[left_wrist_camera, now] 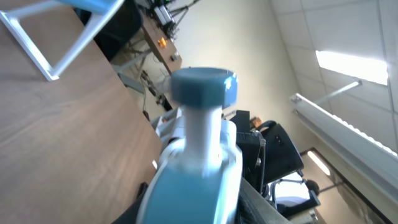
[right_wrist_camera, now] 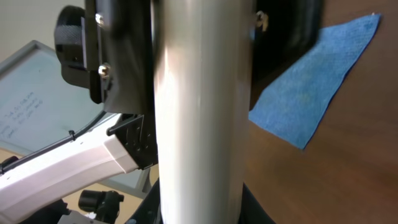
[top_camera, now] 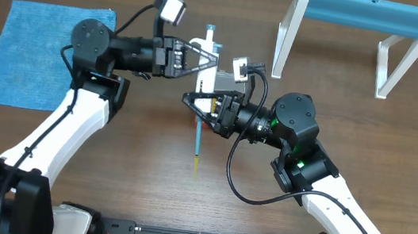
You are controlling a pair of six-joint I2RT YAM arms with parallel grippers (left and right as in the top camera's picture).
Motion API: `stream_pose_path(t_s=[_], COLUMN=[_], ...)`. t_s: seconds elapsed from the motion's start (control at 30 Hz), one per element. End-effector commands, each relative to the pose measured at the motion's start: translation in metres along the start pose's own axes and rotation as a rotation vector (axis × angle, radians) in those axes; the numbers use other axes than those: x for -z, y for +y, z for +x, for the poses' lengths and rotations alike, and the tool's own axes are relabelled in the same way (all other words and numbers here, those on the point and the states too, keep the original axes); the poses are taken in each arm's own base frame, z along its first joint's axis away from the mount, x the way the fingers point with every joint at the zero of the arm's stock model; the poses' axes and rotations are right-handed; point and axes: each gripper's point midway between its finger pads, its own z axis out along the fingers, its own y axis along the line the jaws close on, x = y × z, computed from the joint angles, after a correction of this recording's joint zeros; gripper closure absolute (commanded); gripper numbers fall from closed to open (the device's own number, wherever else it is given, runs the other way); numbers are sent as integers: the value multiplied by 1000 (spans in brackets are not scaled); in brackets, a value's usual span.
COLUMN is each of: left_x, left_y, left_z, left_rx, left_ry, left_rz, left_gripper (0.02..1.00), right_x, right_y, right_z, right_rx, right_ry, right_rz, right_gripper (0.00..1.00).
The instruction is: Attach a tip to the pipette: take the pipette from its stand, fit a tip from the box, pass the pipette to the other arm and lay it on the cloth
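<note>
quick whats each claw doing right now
left claw: at the top end of the pipette, cannot tell if closed
right claw: closed on the pipette

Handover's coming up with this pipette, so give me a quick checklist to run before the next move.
1. Tip fitted: a yellow tip sits on the end of the pipette: ok.
2. Right tool is closed on the pipette's body: ok.
3. Left tool is at the pipette's upper end, but whether it has a firm grip: cannot tell.
4. Blue cloth lies flat and bare on the left arm's side: ok.
5. Pipette is off its stand: ok.
</note>
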Motion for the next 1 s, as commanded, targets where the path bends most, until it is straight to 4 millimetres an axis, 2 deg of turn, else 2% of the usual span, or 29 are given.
stream_pose_path(t_s=[0.03, 0.07, 0.23, 0.27, 0.3, 0.33, 0.4, 0.5, 0.57, 0.63, 0.73, 0.8, 0.83, 0.9, 0.93, 1.0], left_x=[-6, -6, -6, -3, 4, 11, 31, 64, 88, 113, 149, 185, 204, 261, 285, 336], left_y=[-4, -4, -3, -2, 3, 8, 32, 80, 114, 145, 171, 168, 160, 142, 134, 116], left_z=[-4, -4, -4, -5, -10, -13, -21, -27, -24, -13, 16, 42, 46, 57, 58, 46], left_rx=[-23, -23, -42, -47, -38, -28, 19, 129, 210, 325, 473, 541, 554, 636, 677, 744], left_ry=[-1, -1, -1, -6, -24, -39, -88, -203, -284, -346, -364, -305, -279, -182, -127, -1], left_rz=[9, 9, 8, 3, -14, -30, -94, -245, -384, -530, -699, -842, -902, -1140, -1243, -1446], left_gripper=[682, 991, 991, 991, 991, 991, 991, 991, 991, 991, 993, 993, 993, 993, 993, 993], right_x=[0, 0, 0, 0, 0, 1, 6, 23, 35, 47, 63, 69, 71, 74, 75, 76], right_y=[12, 12, 12, 13, 11, 7, -19, -58, -73, -84, -97, -105, -108, -119, -121, -128], right_z=[0, 0, 0, 2, 5, 9, 26, 48, 44, 26, 8, 5, 5, 5, 4, 6], right_rx=[26, 26, 26, 27, 30, 24, 6, -93, -103, -106, -100, -113, -115, -122, -122, -137], right_ry=[16, 17, 17, 24, 43, 61, 132, 210, 198, 138, 78, 61, 56, 40, 35, 36], right_rz=[-34, -34, -34, -38, -37, -26, 59, 205, 255, 283, 324, 357, 374, 431, 442, 466], right_gripper=[919, 919, 915, 592, 373, 253, 242, 240, 237, 240, 235, 233, 233, 233, 235, 231])
